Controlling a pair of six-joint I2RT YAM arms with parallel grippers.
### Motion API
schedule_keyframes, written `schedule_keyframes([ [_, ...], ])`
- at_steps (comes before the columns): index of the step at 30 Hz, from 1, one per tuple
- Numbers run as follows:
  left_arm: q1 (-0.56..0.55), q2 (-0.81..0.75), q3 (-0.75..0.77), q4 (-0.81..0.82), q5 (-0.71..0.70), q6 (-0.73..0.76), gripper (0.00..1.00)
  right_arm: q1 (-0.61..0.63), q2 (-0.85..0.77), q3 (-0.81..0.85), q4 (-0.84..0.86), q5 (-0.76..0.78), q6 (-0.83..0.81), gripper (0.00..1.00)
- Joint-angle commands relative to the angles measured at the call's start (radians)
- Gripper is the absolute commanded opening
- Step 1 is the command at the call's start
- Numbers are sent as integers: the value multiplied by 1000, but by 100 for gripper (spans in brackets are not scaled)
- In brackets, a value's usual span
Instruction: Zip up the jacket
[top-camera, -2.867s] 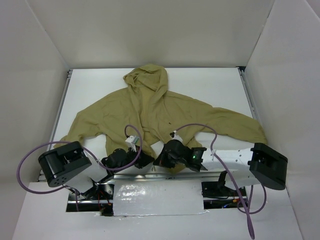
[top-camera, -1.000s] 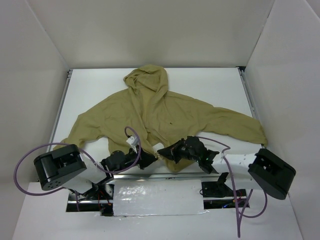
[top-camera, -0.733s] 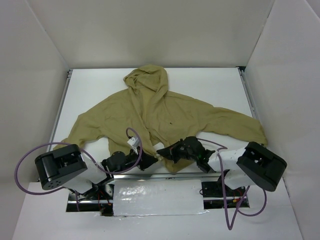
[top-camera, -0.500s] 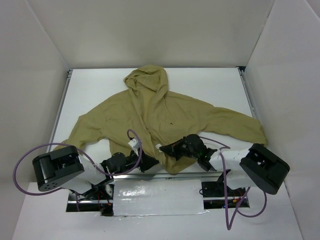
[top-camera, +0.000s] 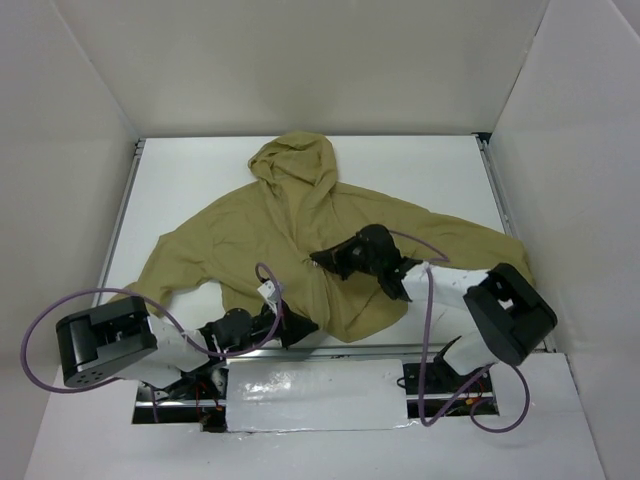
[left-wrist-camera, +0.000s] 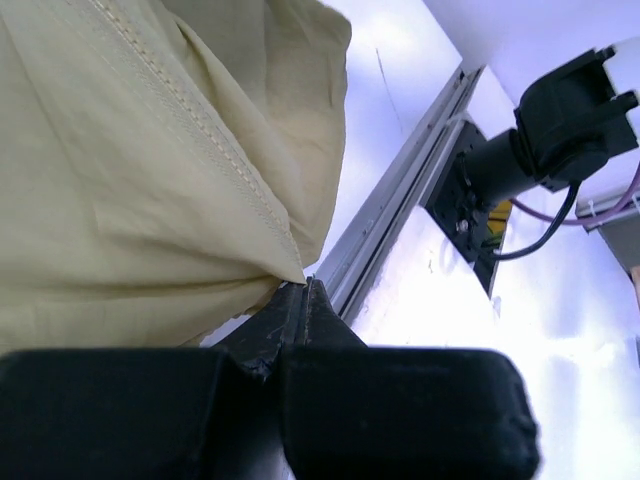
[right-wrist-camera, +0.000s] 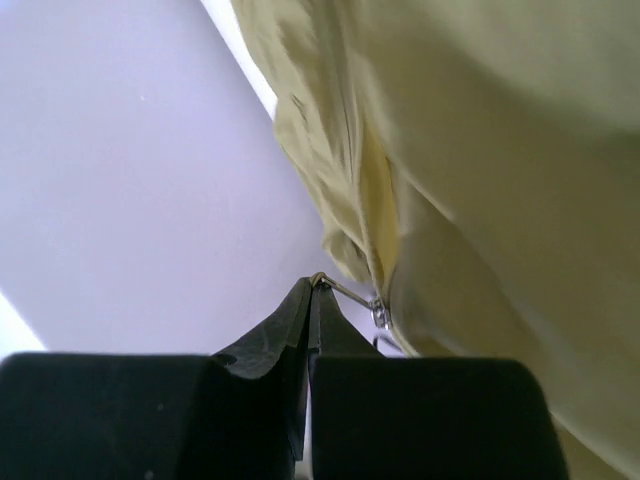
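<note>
OK, R gripper (top-camera: 322, 258) clamped on zip pull (right-wrist-camera: 348, 293), mid-chest; L gripper (top-camera: 303, 327) pinching near hem (left-wrist-camera: 285, 262). The jacket (top-camera: 240, 235) lies flat, hood (top-camera: 295, 160) far, zip axis near-to-far, so I reckon tug goes far.

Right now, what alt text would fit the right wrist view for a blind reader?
The right tool, shut, pinches the thin metal zipper pull of the olive-tan jacket. The fabric fills the right side in folds, against a plain white surface.
</note>
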Motion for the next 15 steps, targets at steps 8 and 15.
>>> schedule_keyframes([
  [8,-34,-150,-86,-165,-71,-1,0,-195,377,592,-136,-112,-262,0],
  [15,-73,-245,-115,-297,-194,-68,0,-281,744,1363,-412,-217,-503,0],
])
